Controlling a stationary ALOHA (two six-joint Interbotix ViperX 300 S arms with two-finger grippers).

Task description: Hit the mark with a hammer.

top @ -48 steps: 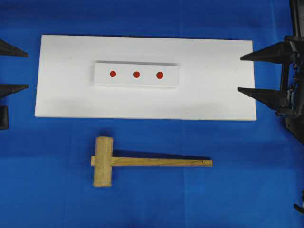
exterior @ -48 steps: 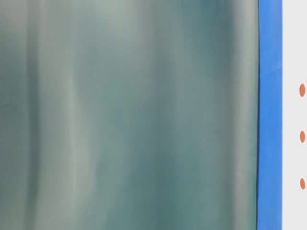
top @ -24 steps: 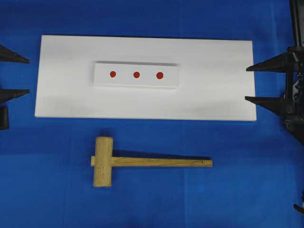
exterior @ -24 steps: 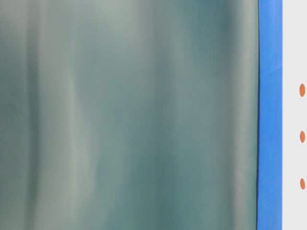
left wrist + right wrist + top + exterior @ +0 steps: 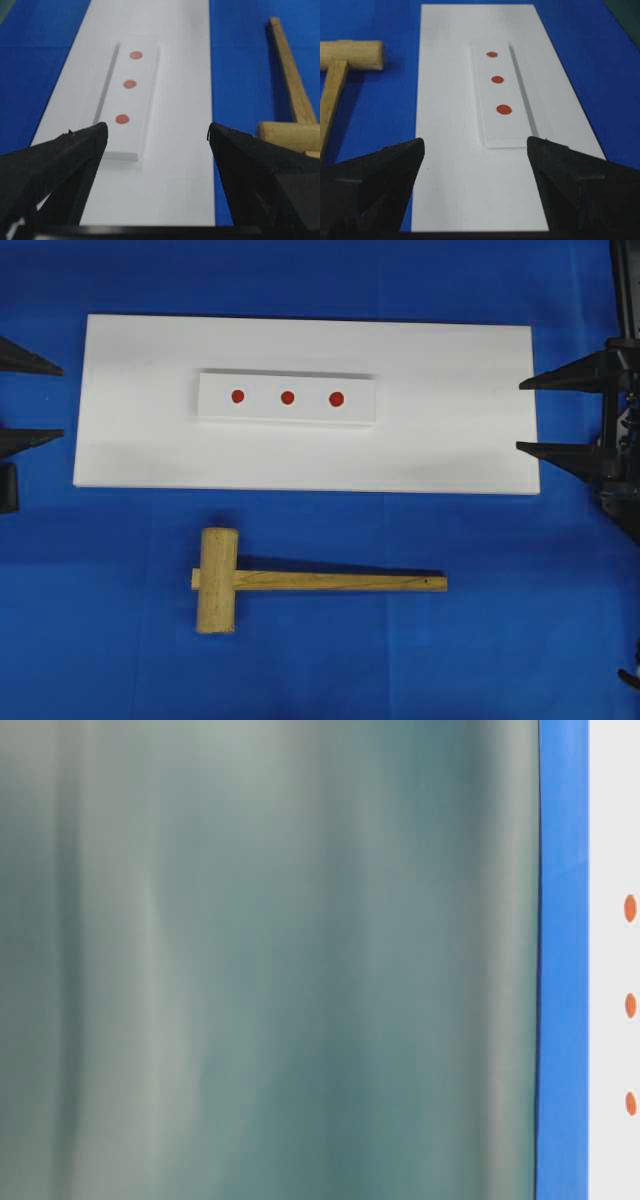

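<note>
The hammer [image 5: 217,580], a light-wood mallet, lies flat on the blue cloth in front of the white board [image 5: 450,440], head to the left and handle [image 5: 340,581] pointing right. On the board sits a white block [image 5: 265,410] with three red marks in a row: left [image 5: 238,396], middle [image 5: 287,397], right [image 5: 336,398]. My left gripper [image 5: 60,402] is open at the board's left end, holding nothing. My right gripper [image 5: 519,417] is open at the board's right end, also holding nothing. The hammer [image 5: 290,135] shows to the right of the left gripper [image 5: 157,129]. It [image 5: 355,54] shows to the left of the right gripper [image 5: 475,142].
Blue cloth [image 5: 500,640] covers the table around the board. The table-level view is mostly filled by a blurred grey-green surface [image 5: 270,960], with only a blue strip and the red marks [image 5: 630,1005] at its right edge.
My right gripper has drawn back a little to the right and toward the front, its fingers slightly closer together. The left gripper and the hammer have hardly moved.
</note>
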